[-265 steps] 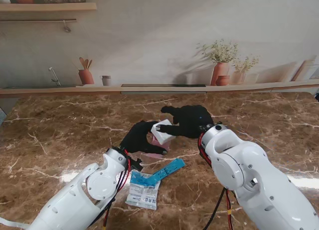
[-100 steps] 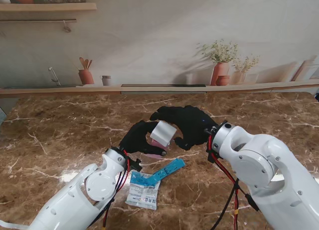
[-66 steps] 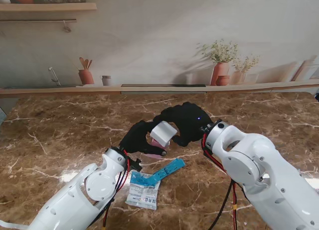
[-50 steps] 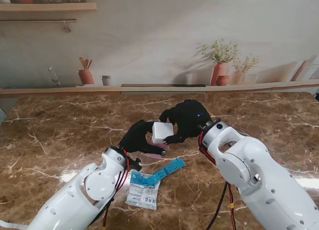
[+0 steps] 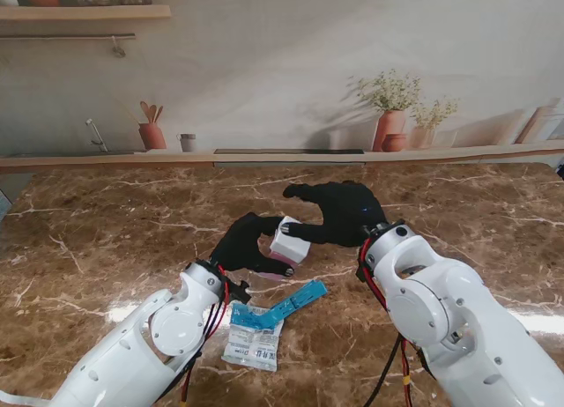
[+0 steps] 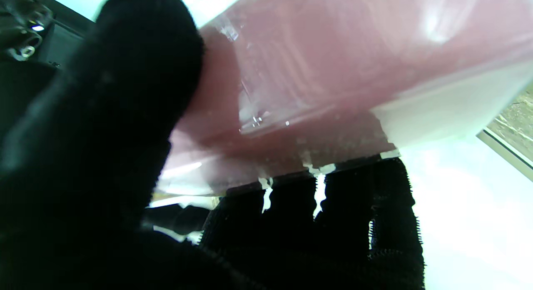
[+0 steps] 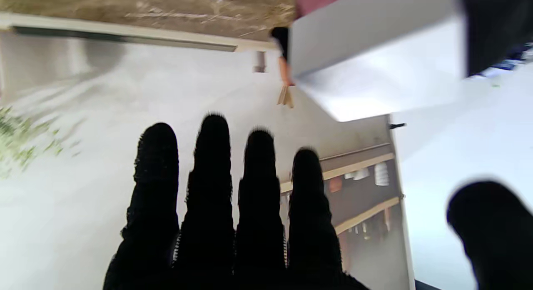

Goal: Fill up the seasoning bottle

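Observation:
The seasoning bottle, with a pink body and a white cap, sits tilted in my left hand, which is shut on it near the table's middle. Up close in the left wrist view, the pink body fills the frame, with my left hand's thumb and fingers wrapped around it. My right hand hovers just right of the cap with its fingers stretched out and spread. In the right wrist view, the fingers stand apart from the white cap. Only the thumb lies close to the cap.
A blue sachet and a white and blue sachet lie on the brown marble table, nearer to me than the hands. A ledge runs along the table's far edge under the wall.
My right hand was closed around the white cap and turning on it. It has now let go and spread its fingers. The left hand has kept the bottle in place.

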Robot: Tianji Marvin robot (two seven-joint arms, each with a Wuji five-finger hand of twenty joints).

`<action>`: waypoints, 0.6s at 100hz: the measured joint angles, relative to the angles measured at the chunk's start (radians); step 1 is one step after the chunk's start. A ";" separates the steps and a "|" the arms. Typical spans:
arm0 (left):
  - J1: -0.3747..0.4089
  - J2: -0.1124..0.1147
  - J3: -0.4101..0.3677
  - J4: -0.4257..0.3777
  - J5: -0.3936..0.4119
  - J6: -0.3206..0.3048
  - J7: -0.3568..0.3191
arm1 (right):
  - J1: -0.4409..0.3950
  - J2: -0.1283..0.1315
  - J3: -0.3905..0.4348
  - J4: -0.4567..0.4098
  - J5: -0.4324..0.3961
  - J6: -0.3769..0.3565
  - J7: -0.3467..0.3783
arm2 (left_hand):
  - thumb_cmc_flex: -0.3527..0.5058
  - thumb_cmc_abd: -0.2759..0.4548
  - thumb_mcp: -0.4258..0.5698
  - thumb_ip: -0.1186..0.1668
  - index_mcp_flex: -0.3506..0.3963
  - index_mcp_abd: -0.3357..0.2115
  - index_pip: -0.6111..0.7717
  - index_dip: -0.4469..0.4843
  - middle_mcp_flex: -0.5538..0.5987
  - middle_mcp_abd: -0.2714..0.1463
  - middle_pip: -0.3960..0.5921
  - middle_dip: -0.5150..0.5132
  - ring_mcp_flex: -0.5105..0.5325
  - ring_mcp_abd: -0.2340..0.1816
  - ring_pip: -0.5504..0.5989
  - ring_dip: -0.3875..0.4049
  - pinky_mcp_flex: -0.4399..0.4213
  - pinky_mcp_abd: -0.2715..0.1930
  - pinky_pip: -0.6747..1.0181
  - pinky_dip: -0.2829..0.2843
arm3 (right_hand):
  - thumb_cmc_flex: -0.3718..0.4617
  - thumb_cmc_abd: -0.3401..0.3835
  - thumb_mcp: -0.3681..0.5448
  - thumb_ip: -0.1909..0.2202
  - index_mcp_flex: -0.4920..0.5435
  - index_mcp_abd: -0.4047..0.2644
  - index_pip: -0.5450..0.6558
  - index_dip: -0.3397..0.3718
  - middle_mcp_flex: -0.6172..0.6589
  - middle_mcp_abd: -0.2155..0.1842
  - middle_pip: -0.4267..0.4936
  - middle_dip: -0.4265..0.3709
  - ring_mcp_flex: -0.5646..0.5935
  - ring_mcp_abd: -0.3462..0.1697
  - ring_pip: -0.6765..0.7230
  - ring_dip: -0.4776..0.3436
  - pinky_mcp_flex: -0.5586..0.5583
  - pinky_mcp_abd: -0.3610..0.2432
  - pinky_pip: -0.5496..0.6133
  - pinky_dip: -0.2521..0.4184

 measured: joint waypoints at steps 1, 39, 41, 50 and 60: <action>0.000 0.000 0.000 0.000 0.000 0.000 0.000 | -0.002 0.000 0.005 -0.002 0.009 -0.010 0.006 | 0.000 0.000 0.000 0.000 0.000 0.000 0.000 0.000 0.000 0.000 0.000 0.000 0.000 0.000 0.000 0.000 0.000 0.000 0.000 0.000 | 0.029 -0.024 0.006 0.000 -0.021 0.013 -0.013 0.000 -0.032 0.000 -0.006 -0.003 -0.023 0.000 -0.014 -0.004 -0.013 0.000 -0.021 0.000; 0.005 0.000 -0.003 -0.008 0.002 0.003 0.000 | 0.014 0.034 0.076 -0.012 0.035 -0.297 0.174 | 0.000 0.000 0.000 0.000 0.000 0.000 0.000 0.000 0.000 0.000 0.000 0.000 0.000 0.000 0.000 0.000 0.000 0.000 0.000 0.000 | 0.781 -0.512 0.664 -0.100 -0.187 -0.176 -0.032 0.225 -0.440 0.034 0.108 -0.024 -0.373 -0.041 -0.015 -0.106 -0.168 -0.037 -0.308 0.037; 0.006 0.001 -0.003 -0.008 0.003 0.003 0.000 | 0.018 0.035 0.072 -0.009 0.030 -0.303 0.173 | 0.000 0.000 0.000 0.000 0.000 0.000 0.000 0.000 0.000 0.000 0.000 0.000 0.000 0.000 0.000 0.000 0.000 0.000 0.000 0.000 | 0.781 -0.512 0.664 -0.100 -0.187 -0.181 -0.032 0.233 -0.440 0.033 0.115 -0.024 -0.373 -0.041 -0.010 -0.106 -0.168 -0.038 -0.308 0.037; 0.006 0.001 -0.004 -0.010 0.003 0.003 0.000 | 0.039 0.038 0.046 0.016 0.012 -0.322 0.160 | 0.000 0.000 0.000 0.000 0.000 0.000 0.000 0.000 0.000 0.000 0.000 0.000 0.000 0.000 0.000 0.000 0.000 0.000 0.000 0.000 | 0.780 -0.515 0.657 -0.113 -0.185 -0.213 -0.019 0.247 -0.441 0.031 0.146 -0.024 -0.382 -0.042 0.012 -0.116 -0.163 -0.046 -0.308 0.037; 0.006 0.001 -0.004 -0.010 0.003 0.002 0.000 | 0.058 0.038 0.025 0.047 0.009 -0.325 0.146 | 0.000 0.001 0.000 0.000 0.000 0.000 0.000 0.000 0.000 0.000 0.000 0.000 0.000 0.000 0.000 0.001 0.000 0.000 0.000 0.000 | 0.729 -0.524 0.604 -0.120 -0.143 -0.227 0.018 0.273 -0.441 0.029 0.186 -0.024 -0.382 -0.043 0.038 -0.117 -0.153 -0.050 -0.308 0.037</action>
